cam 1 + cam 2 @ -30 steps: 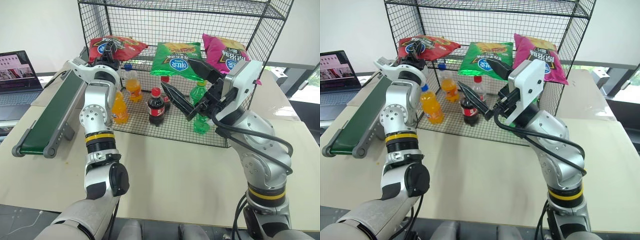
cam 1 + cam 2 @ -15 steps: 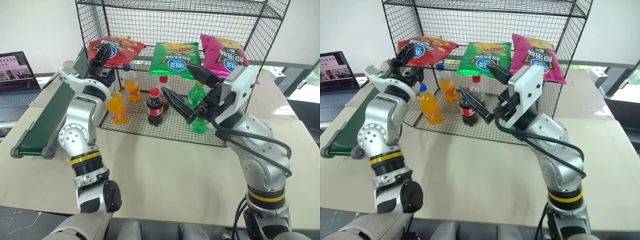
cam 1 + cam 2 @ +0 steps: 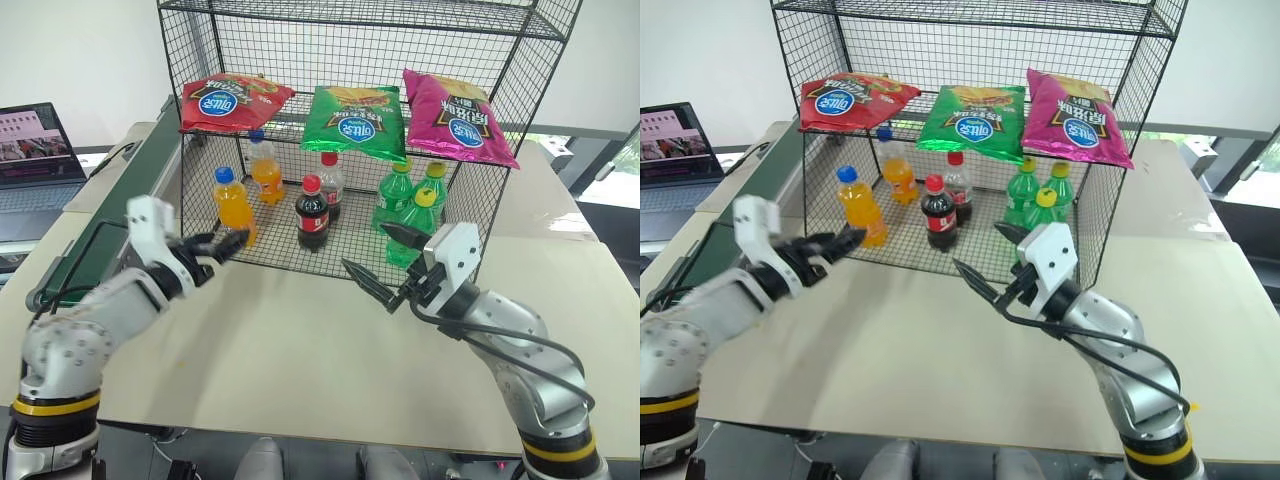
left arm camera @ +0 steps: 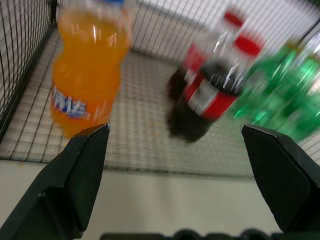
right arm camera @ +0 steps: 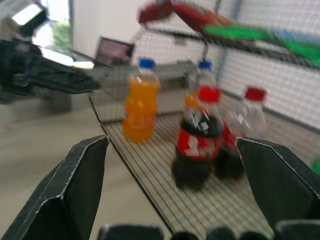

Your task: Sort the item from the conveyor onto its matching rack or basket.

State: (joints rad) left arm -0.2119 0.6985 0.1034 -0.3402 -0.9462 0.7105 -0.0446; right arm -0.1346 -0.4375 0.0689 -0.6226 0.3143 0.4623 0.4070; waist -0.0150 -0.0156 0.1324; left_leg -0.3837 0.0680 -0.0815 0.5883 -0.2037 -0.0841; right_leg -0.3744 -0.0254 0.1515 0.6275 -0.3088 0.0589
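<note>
The item, a red snack bag (image 3: 233,98), lies flat at the left end of the rack's (image 3: 360,15) middle tier, with nothing holding it. My left gripper (image 3: 225,243) hangs low in front of the rack's left corner, open and empty, pointing at the orange bottle (image 4: 85,75). Over the table in front of the rack, my right gripper (image 3: 368,250) stands wide open and empty. The conveyor (image 3: 150,170) runs along the left, behind my left arm.
A green bag (image 3: 355,120) and a pink bag (image 3: 455,115) share the tier with the red one. Orange, cola (image 3: 311,212) and green bottles (image 3: 400,215) stand on the lower tier. A laptop (image 3: 35,145) sits at the far left. Beige table (image 3: 300,340) lies in front.
My left gripper has opened, let go of the red bag on the shelf, and dropped back toward the table. The right arm has also sunk lower.
</note>
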